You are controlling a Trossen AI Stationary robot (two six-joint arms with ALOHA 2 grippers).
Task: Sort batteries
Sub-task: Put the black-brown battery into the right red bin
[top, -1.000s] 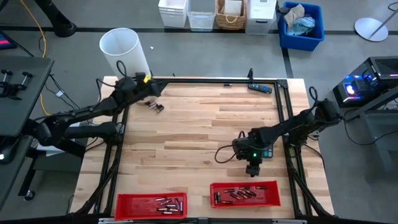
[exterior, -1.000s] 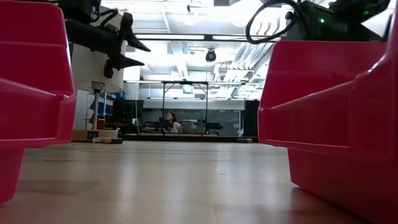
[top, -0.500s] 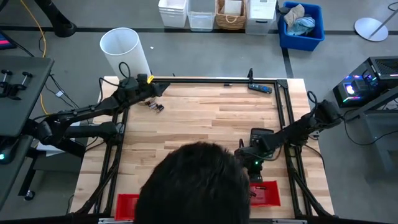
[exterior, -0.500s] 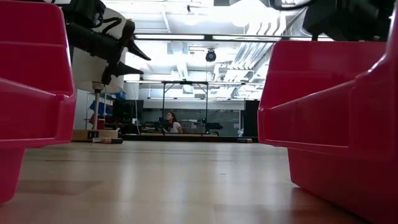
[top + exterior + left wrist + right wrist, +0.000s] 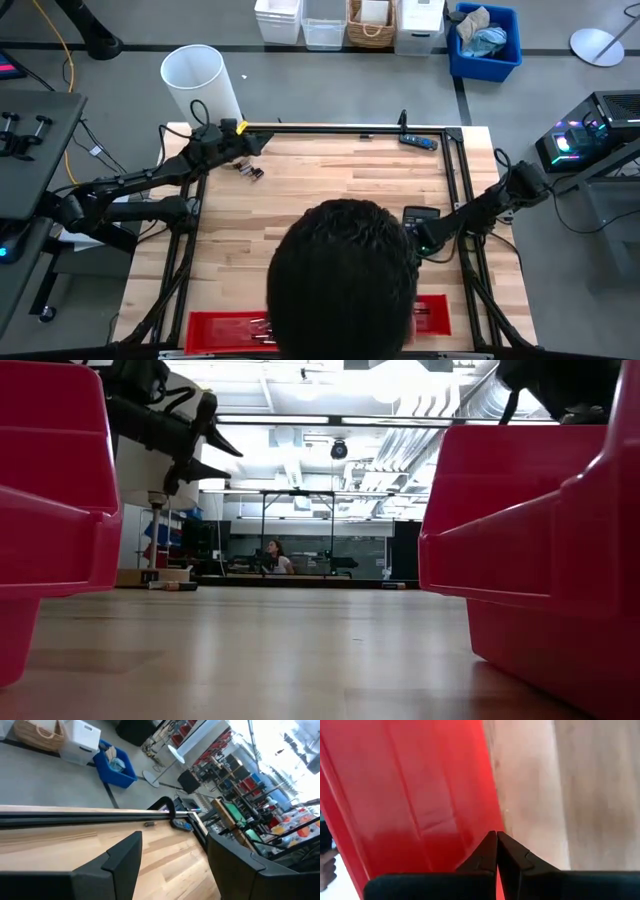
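Observation:
A few small batteries [image 5: 249, 170] lie on the wooden table at the far left. My left gripper [image 5: 252, 144] hovers open just beyond them; it also shows in the low view [image 5: 205, 448], with its fingers apart in the left wrist view [image 5: 172, 865]. More batteries [image 5: 258, 326] lie in the left red tray [image 5: 215, 328]. My right gripper [image 5: 496, 851] is shut and empty above the right red tray [image 5: 415, 795]. In the high view a person's head hides it.
A person's head [image 5: 345, 275] leans over the table's near middle and covers most of the right tray. A black calculator [image 5: 418, 215] lies near the right edge. A blue-and-black tool [image 5: 418, 141] lies at the far edge. A white bin [image 5: 200, 80] stands beyond the far left corner.
A person's head has come in over the table's near edge and now hides much of the right red tray. My right gripper has moved slightly toward the table's near edge.

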